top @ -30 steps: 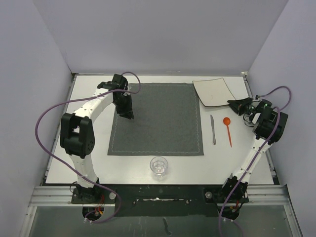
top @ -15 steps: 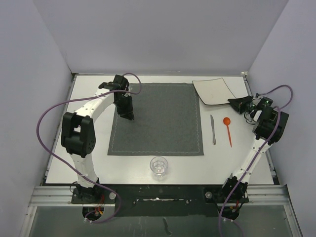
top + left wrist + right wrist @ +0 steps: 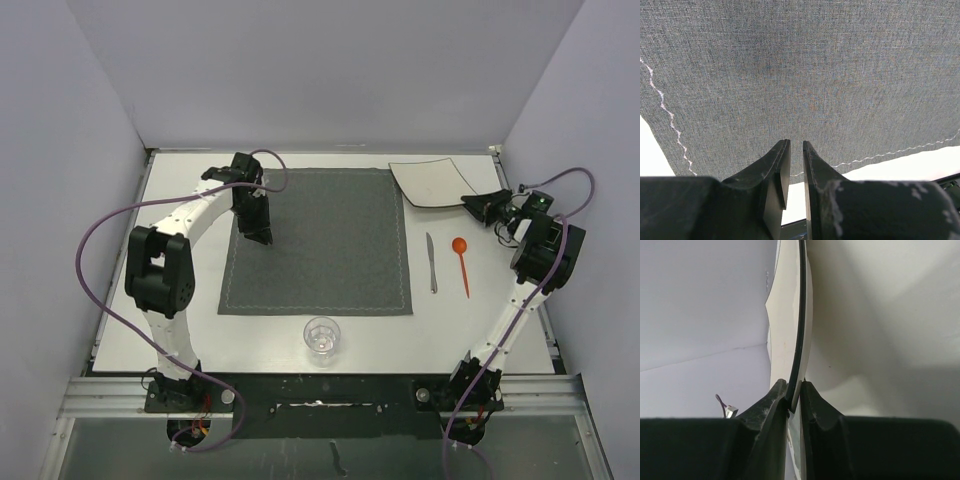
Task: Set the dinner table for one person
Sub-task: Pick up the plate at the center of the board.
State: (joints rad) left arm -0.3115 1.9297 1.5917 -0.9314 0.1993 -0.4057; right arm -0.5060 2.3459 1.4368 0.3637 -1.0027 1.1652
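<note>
Right arm has crept toward the far edge w/ the plate corner. Top view: plate far right on white tabletop, beside placemat. L wrist: left jaws almost together, nothing held. R wrist: right jaws clamped on plate rim. Lift level, then centre on placemat.

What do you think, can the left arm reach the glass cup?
Probably yes. The left end effector hangs over the placemat, looks empty, and only bare cloth and dinner table lie between it and the glass cup.
</note>
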